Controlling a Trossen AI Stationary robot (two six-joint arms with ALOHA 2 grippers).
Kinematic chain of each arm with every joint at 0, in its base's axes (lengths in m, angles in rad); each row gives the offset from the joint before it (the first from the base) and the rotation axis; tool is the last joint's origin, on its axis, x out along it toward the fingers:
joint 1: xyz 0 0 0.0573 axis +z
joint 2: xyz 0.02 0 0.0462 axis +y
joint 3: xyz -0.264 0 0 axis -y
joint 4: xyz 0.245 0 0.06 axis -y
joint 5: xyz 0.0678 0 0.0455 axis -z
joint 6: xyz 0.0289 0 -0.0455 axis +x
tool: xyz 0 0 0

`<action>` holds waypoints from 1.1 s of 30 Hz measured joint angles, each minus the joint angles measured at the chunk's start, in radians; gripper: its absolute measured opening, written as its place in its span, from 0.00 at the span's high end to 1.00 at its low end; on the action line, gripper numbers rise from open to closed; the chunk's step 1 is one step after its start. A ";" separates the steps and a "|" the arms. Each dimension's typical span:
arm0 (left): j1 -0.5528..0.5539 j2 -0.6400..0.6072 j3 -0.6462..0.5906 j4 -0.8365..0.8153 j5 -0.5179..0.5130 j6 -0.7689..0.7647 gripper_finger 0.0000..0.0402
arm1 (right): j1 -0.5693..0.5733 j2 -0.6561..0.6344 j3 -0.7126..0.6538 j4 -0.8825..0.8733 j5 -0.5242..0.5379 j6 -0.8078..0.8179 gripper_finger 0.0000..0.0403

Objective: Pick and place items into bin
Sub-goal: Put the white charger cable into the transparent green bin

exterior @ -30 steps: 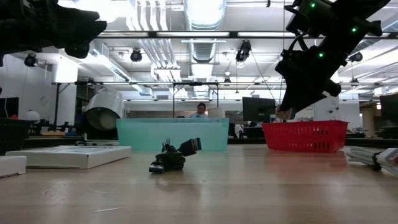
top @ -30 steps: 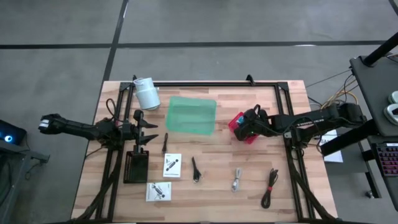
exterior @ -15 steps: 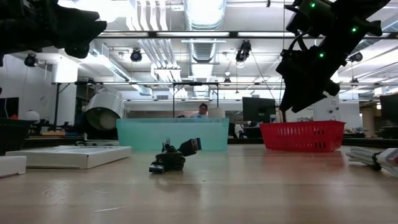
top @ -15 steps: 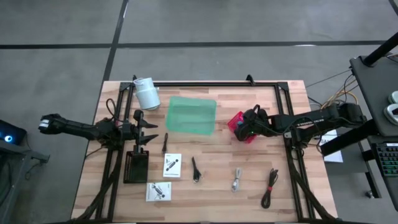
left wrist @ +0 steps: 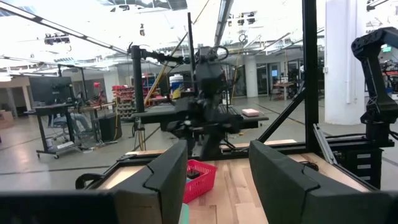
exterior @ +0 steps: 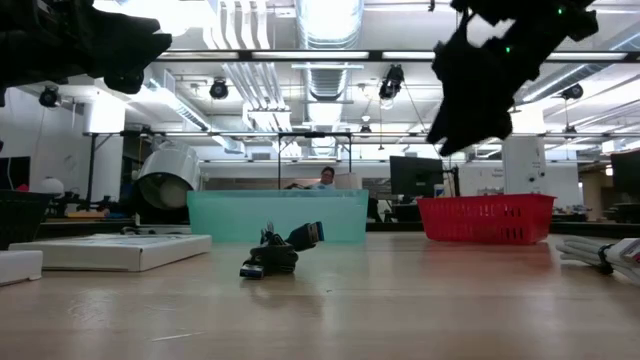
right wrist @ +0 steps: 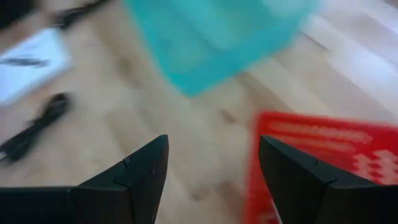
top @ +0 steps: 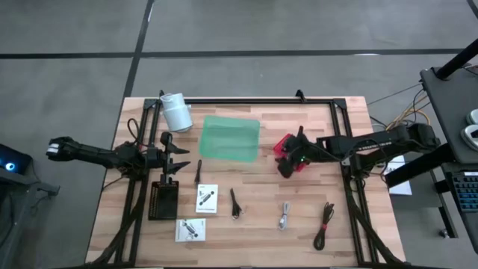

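My right gripper (top: 284, 167) hangs open and empty above the bare wood just near of the red bin (top: 286, 143), between it and the green bin (top: 230, 138). Its wrist view (right wrist: 212, 139) looks down on both bins' edges. My left gripper (top: 183, 158) waits open at the table's left side. The items lie flat on the table: a black stick (top: 199, 172), two white packets (top: 207, 198) (top: 190, 229), a small black cable (top: 234, 203), a silver cable (top: 284, 217) and a coiled black cable (top: 324, 224).
A white roll (top: 175, 112) stands at the far left corner. A black grid tray (top: 163, 200) lies near the left gripper. Black frame rails (top: 246, 100) run along the table's edges. Bare wood shows between the bins and the row of items.
My right gripper has swung from over the red bin toward the table's left and near side, and has risen and tipped in the low view. It now stands off the bin's near left corner. The left arm and the items have kept still.
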 joint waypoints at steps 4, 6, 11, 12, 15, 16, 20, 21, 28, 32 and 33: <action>0.000 0.000 0.000 0.000 0.000 0.000 0.61 | 0.054 0.000 0.004 0.067 -0.119 -0.108 0.43; 0.000 0.000 0.000 0.000 0.000 0.000 0.61 | 0.086 0.000 0.004 0.091 -0.169 -0.145 0.43; 0.000 0.000 0.000 0.000 0.000 0.000 0.61 | 0.183 0.007 0.003 0.112 -0.270 -0.252 0.43; 0.000 0.000 0.000 0.000 0.000 0.000 0.61 | 0.206 0.013 0.003 0.112 -0.296 -0.283 0.43; 0.000 0.000 0.000 0.000 0.000 0.000 0.61 | 0.275 0.046 0.001 0.112 -0.337 -0.389 0.43; 0.000 0.000 0.000 0.000 0.000 0.000 0.61 | 0.297 0.060 0.001 0.113 -0.339 -0.427 0.43; 0.000 0.000 0.000 0.000 0.000 0.000 0.61 | 0.370 0.137 0.001 0.121 -0.340 -0.565 0.43; 0.000 0.000 0.000 0.000 0.000 0.000 0.61 | 0.383 0.158 0.001 0.126 -0.341 -0.591 0.43; 0.000 0.000 0.000 0.000 0.000 0.000 0.61 | 0.422 0.313 0.057 0.131 -0.342 -0.609 0.45; 0.000 0.003 0.000 0.000 0.000 0.000 0.61 | 0.426 0.376 0.094 0.105 -0.360 -0.607 0.46; 0.000 0.003 0.000 0.000 0.000 0.000 0.61 | 0.428 0.388 0.104 0.082 -0.369 -0.607 0.47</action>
